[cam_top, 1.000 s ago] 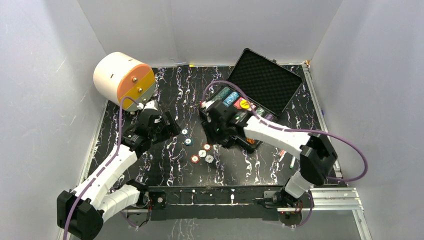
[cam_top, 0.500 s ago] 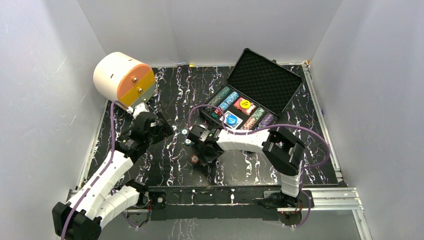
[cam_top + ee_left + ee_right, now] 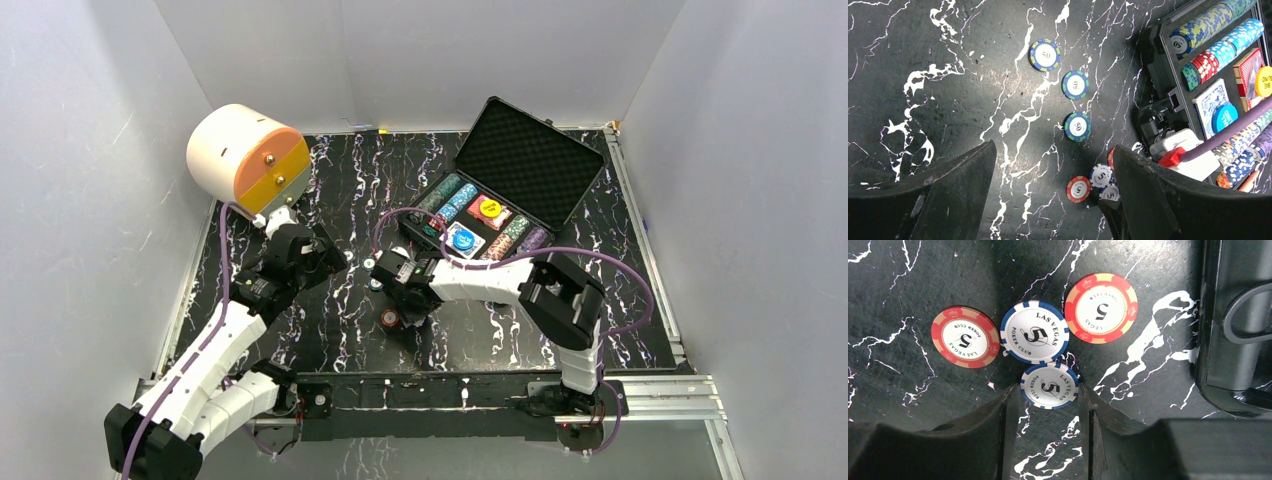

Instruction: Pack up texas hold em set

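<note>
The black case (image 3: 525,160) stands open at the back right, with rows of chips (image 3: 448,195) and card decks in its foam base. Loose chips lie on the marbled table. Three teal and blue ones (image 3: 1075,84) form a line. Two red ones (image 3: 965,337) (image 3: 1101,308) and a white-and-blue one (image 3: 1034,331) cluster nearer. My right gripper (image 3: 1048,407) (image 3: 400,305) reaches down at that cluster, its fingertips part open at both sides of a second white-and-blue chip (image 3: 1050,386) lying flat. My left gripper (image 3: 1053,150) (image 3: 335,255) hovers open left of the chips, holding nothing.
A white-and-orange round drawer unit (image 3: 245,160) sits at the back left, just behind the left arm. White walls enclose the table on three sides. The case's front corner (image 3: 1233,340) is close to the right of the chip cluster. A metal rail (image 3: 500,390) runs along the near edge.
My right arm swung from the case down and left to the chip cluster, then lowered its part-open jaws over a white-and-blue chip. The left gripper drew back slightly toward the left.
</note>
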Action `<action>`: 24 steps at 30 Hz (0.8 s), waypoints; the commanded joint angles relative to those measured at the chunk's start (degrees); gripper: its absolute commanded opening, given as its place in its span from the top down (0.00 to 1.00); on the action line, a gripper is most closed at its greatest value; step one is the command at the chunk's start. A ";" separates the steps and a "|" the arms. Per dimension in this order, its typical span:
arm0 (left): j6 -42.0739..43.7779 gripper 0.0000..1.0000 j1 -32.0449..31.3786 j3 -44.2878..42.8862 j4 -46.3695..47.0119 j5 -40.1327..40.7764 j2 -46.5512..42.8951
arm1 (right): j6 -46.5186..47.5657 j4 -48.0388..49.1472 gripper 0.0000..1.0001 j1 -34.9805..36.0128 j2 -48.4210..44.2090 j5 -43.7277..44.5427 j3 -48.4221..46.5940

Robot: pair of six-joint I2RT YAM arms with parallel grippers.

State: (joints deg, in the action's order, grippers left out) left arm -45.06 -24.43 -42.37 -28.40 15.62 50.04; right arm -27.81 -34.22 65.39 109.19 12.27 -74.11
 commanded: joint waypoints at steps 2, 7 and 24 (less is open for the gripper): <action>-0.92 0.14 0.34 0.77 0.24 -1.17 -0.45 | -0.27 3.27 0.51 0.18 0.93 -0.26 3.44; -1.55 0.12 0.34 2.10 1.16 -3.79 -0.32 | -1.79 1.92 0.46 0.18 2.71 1.78 2.82; -3.01 0.03 0.34 5.11 1.69 -9.04 0.02 | -4.97 3.50 0.58 0.18 -3.31 7.04 4.31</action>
State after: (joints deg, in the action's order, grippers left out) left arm -47.46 -24.43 -39.35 -26.79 9.65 50.33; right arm -30.87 -32.18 65.65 108.16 14.48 -72.51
